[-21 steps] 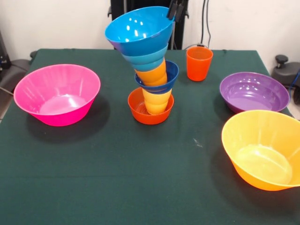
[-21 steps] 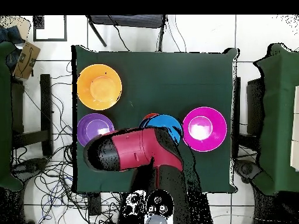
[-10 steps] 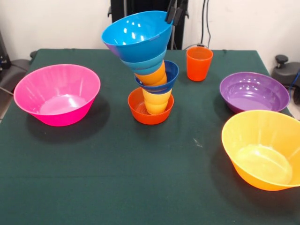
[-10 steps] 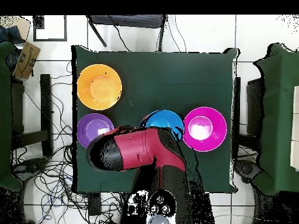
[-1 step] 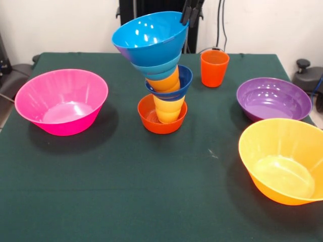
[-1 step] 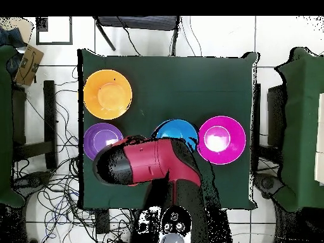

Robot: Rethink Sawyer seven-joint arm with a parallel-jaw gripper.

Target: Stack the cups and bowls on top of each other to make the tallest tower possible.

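Note:
The tower stands mid-table: a small orange-red bowl as base, a yellow cup, a dark blue bowl, a light orange cup and a cyan bowl. On top sits a medium blue bowl, tilted toward the camera. My gripper comes down from the top edge and is shut on that bowl's back right rim. In the overhead view the blue bowl shows beside the red arm, which hides the gripper. A darker red-orange cup stands alone to the tower's right.
A large pink bowl sits at the left. A purple bowl and a large yellow-orange bowl sit at the right. From above, the pink bowl, purple bowl and yellow-orange bowl surround the stack.
The blue bowl in my gripper moved slightly lower, swayed slightly left, then came back right. The cyan bowl and light orange cup moved down with it; the other pieces have not moved.

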